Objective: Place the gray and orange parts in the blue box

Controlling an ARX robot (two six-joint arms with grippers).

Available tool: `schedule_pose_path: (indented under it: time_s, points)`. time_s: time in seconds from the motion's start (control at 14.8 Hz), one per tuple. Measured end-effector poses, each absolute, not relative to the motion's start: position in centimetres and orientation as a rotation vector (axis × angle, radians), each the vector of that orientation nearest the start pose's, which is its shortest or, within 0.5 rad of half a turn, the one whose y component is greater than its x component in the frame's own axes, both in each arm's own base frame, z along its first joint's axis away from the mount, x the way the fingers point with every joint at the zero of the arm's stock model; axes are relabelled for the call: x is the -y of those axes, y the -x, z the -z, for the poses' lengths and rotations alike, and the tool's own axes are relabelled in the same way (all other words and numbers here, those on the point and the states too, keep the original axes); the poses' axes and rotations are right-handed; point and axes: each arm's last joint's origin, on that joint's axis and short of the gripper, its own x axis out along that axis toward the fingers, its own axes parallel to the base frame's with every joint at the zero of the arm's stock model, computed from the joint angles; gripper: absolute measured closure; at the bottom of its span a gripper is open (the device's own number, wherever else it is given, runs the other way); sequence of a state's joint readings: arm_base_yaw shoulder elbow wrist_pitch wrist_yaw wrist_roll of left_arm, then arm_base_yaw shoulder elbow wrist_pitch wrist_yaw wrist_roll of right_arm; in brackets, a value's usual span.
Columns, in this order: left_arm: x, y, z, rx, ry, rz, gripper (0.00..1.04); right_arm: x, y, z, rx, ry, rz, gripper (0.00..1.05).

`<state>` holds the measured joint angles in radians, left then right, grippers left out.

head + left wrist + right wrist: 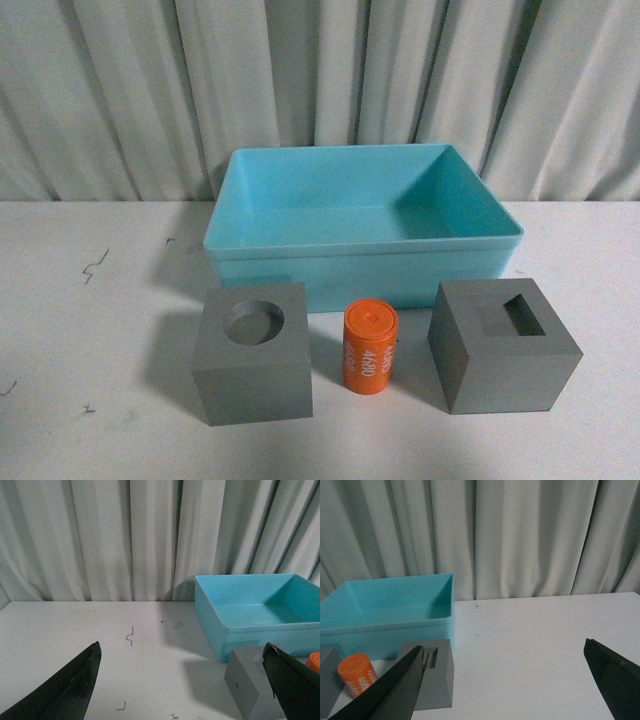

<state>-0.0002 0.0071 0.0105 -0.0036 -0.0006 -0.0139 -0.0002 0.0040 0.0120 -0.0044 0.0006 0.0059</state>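
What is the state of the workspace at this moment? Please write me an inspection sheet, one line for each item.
Surface: white table, a few small dark marks.
Job's things: cube with round recess, orange cylinder and cube with rectangular recess stand in a row on the table in front of the blue box, all outside it; the box is empty.
Clutter: nothing seen.
Hands: left hand open, right hand open, both holding nothing.
Cables: nothing seen.
Surroundings: pleated pale curtain behind the table.

Matte gray cubes; smooth plastic blue box; cloth curtain.
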Motion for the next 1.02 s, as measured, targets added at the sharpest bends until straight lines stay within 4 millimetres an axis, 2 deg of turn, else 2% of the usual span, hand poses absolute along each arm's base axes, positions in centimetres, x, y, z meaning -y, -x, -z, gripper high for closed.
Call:
schedule_pose_path:
  time_s: [1.02]
  points:
    - [0.0, -9.75, -16.63, 0.0, 0.014, 0.0, 0.07, 0.0, -9.72, -16.69, 0.004, -0.006, 0.001, 0.06]
